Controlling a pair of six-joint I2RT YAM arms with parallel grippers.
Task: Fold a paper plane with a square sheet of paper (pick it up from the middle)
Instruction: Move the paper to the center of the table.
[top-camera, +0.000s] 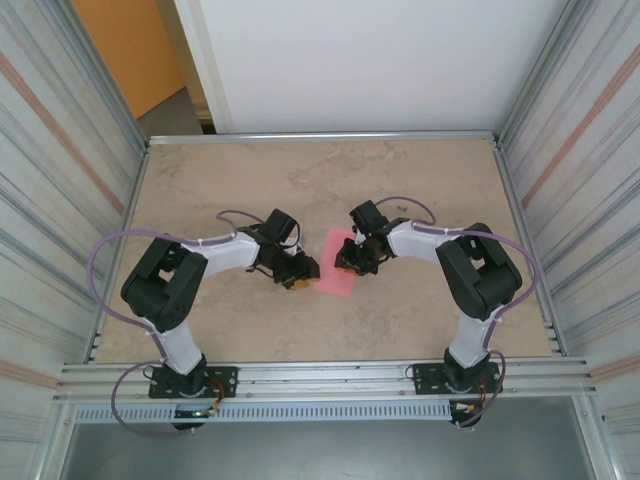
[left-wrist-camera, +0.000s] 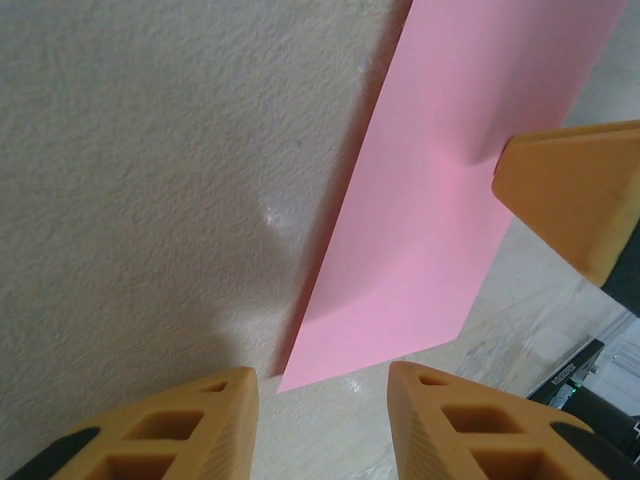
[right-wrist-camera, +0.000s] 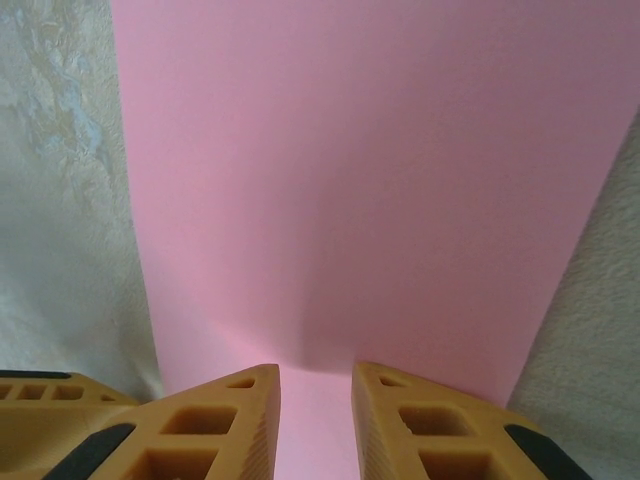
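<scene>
The square sheet of paper (top-camera: 331, 279) is pink and lies flat on the table between the two grippers. My right gripper (top-camera: 350, 262) comes down on its right side. In the right wrist view its fingers (right-wrist-camera: 240, 420) stand a narrow gap apart, the gripper (right-wrist-camera: 315, 385) open over the sheet (right-wrist-camera: 360, 180), which rises slightly ahead of the tips. My left gripper (top-camera: 300, 277) is at the sheet's left edge. In the left wrist view that gripper (left-wrist-camera: 320, 385) is open over bare table, just short of the sheet's (left-wrist-camera: 440, 200) near corner. One right finger (left-wrist-camera: 575, 195) rests on the paper there.
The beige table (top-camera: 200, 190) is walled by metal panels (top-camera: 50, 200) on the left and right and by a white board (top-camera: 380, 60) at the back. A rail (top-camera: 320, 378) with both arm bases runs along the near edge.
</scene>
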